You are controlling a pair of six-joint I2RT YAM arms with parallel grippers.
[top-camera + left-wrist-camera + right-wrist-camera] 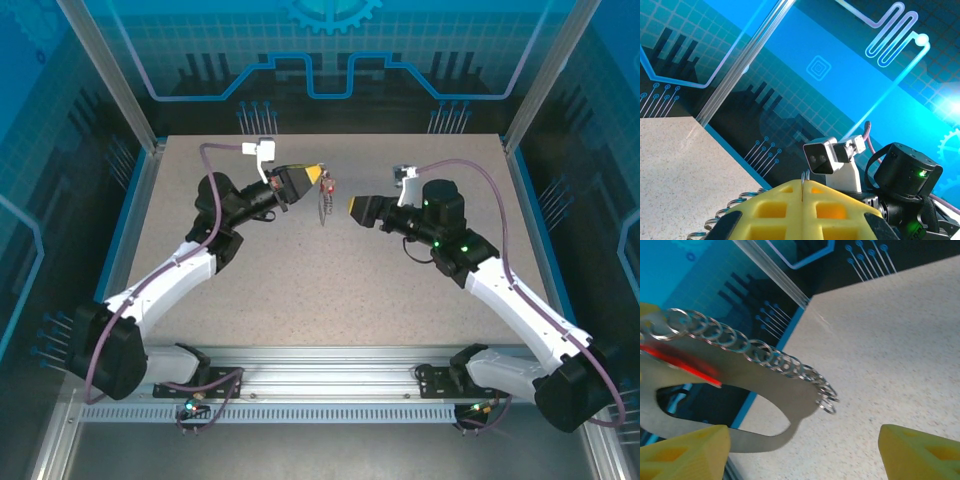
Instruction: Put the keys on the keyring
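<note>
Our left gripper clamps the keyring, which dangles at its five o'clock, red key near the top; at the keyring's three o'clock our right gripper gapes, empty.

Arms: two, left arm and right arm
Grippers: two, left gripper and right gripper
Yellow fingers: two on each gripper
Keyring: one, between the two grippers
Key: one, red-headed
Chain rings: one row of small silver rings, overlapping too much to count
Table: one
</note>
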